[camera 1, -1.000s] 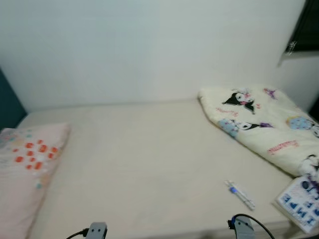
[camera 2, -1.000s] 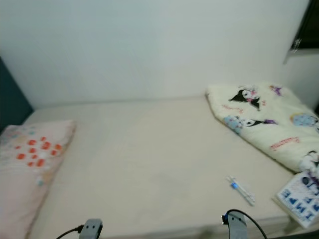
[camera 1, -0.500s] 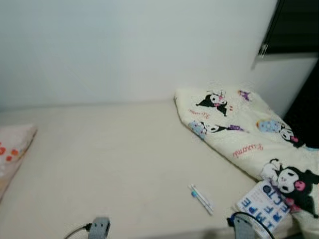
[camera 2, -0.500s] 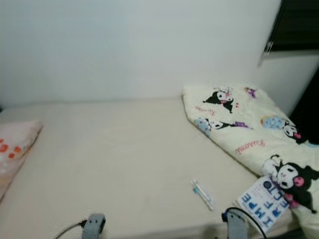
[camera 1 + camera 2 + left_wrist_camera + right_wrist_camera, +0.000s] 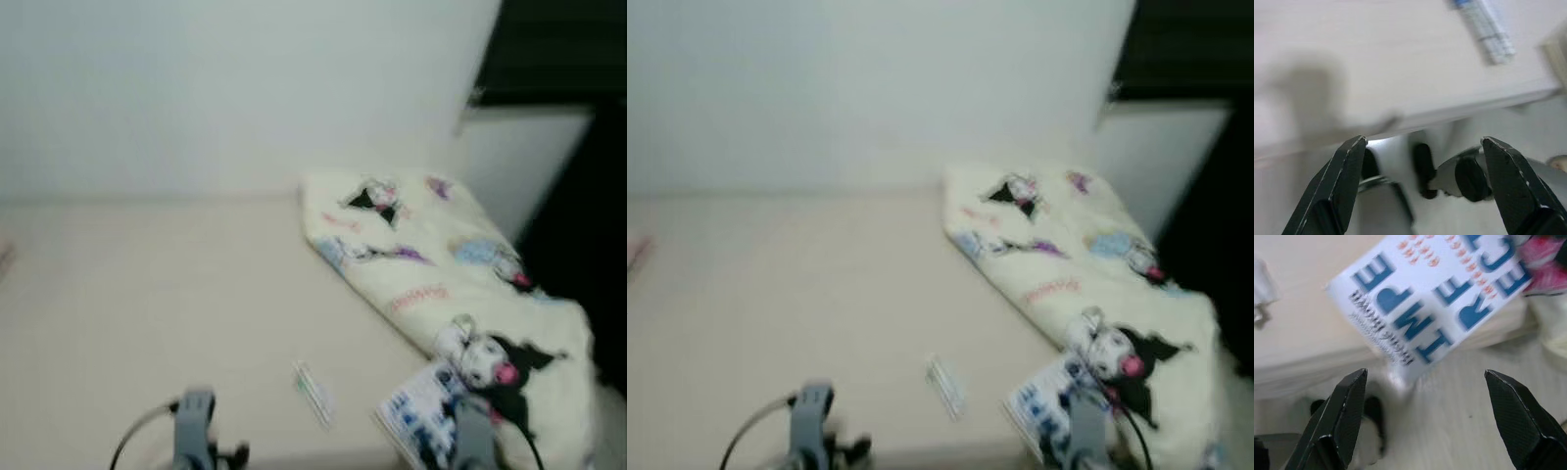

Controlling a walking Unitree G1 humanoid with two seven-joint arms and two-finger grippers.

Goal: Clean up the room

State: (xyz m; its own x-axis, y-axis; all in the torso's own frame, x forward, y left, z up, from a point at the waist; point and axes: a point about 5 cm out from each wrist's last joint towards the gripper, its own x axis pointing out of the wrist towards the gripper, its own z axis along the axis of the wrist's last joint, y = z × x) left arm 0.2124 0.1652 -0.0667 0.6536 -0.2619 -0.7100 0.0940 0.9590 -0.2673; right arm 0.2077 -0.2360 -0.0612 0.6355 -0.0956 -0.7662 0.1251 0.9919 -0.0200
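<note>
Head views blurred: bed (image 5: 147, 294) spans left and centre of frame, folded cartoon-print blanket (image 5: 441, 264) at right, white-and-blue booklet (image 5: 416, 421) at lower right on the bed edge just beside the blanket, small pen-like item (image 5: 313, 392) at lower centre. Left pincer (image 5: 1425, 183) is spread with nothing between its fingers, over the bed edge near the pen-like item. Right pincer (image 5: 1425, 418) is spread and unloaded, over the booklet; no containers can be made out.

Silver-grey wrists, black cables; left pincer (image 5: 1422, 188), right pincer (image 5: 1425, 418): long black tapered fingers.
</note>
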